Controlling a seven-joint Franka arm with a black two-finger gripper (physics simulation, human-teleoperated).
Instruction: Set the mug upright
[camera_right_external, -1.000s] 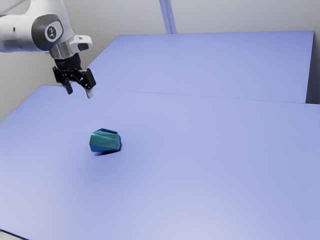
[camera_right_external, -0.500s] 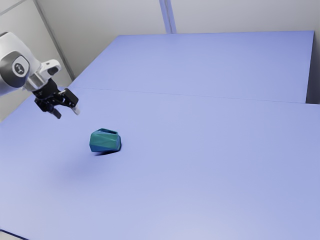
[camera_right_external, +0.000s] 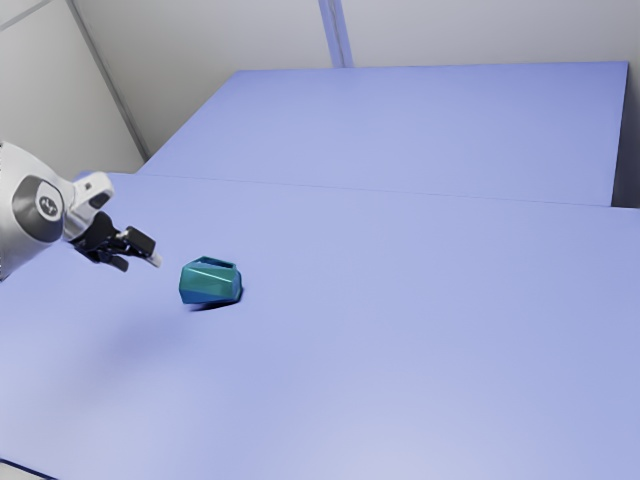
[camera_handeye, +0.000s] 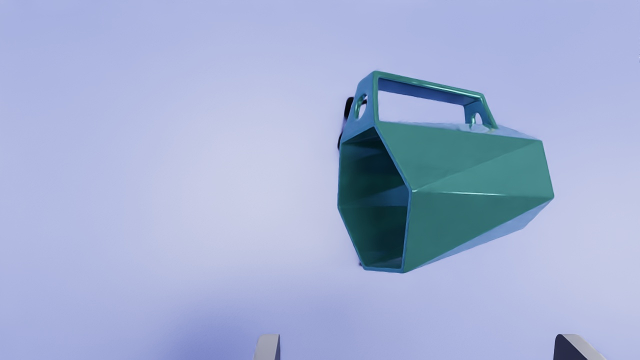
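Both views share the mug (camera_right_external: 210, 283), looking down: exterior from farther off, wrist close, seemingly slantwise toward its mouth (camera_handeye: 375, 205).

Pale grey wall (camera_right_external: 480, 30) with a lavender strip (camera_right_external: 336, 35), beyond a periwinkle-blue tabletop (camera_right_external: 430, 320).

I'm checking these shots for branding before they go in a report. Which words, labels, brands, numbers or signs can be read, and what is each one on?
Readable text: none.
Arm: one small pale mark on its dark grey round cap, too small to tell whether it is letters or a logo.
Mug: no lettering, label or number on the faces that show.
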